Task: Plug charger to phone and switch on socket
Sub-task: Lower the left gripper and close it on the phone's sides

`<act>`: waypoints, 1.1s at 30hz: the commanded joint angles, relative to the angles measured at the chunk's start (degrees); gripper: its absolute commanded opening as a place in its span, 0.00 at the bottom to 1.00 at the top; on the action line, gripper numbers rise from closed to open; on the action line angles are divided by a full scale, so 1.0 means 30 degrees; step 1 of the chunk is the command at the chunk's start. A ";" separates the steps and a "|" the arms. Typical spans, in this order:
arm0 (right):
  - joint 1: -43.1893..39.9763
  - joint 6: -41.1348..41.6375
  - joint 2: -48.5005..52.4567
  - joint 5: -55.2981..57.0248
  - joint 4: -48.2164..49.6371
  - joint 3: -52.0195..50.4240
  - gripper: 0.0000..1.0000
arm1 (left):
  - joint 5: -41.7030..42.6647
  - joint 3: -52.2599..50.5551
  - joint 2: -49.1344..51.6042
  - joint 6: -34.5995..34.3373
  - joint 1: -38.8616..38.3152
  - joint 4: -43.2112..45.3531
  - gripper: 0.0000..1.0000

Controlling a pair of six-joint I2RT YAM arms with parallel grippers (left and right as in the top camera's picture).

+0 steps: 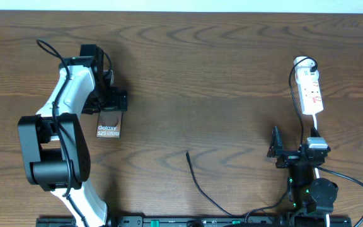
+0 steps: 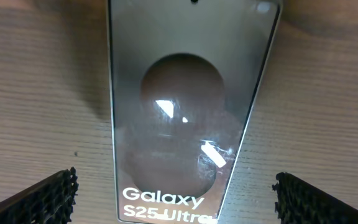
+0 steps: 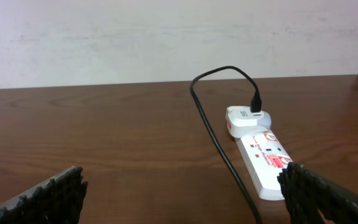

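Both open: left hand over phone, right hand empty; dark wood table, pale wall behind socket.

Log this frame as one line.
left gripper: open, over phone | right gripper: open, empty, facing socket | charger: tip loose on table, not in phone

phone flat on table, gripper open
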 commanded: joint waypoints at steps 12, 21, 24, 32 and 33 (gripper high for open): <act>0.0117 -0.0211 -0.0102 0.0087 -0.0073 -0.0022 0.99 | -0.0153 -0.0590 0.0197 0.0007 0.0080 0.0867 1.00; 0.0117 -0.0211 -0.0102 0.0080 -0.0080 -0.0022 0.99 | -0.0160 -0.0597 0.0197 -0.0036 0.0080 0.0867 1.00; 0.0117 -0.0211 -0.0102 0.0087 -0.0080 -0.0022 0.99 | -0.0160 -0.0627 0.0197 -0.0036 0.0080 0.0889 1.00; 0.0117 -0.0211 -0.0102 0.0087 -0.0080 -0.0022 0.99 | -0.0160 -0.0925 0.0197 -0.0036 0.0080 0.1122 1.00; 0.0117 -0.0211 -0.0102 0.0087 -0.0080 -0.0022 0.99 | -0.0160 -0.0998 0.0197 -0.0036 0.0080 0.1188 1.00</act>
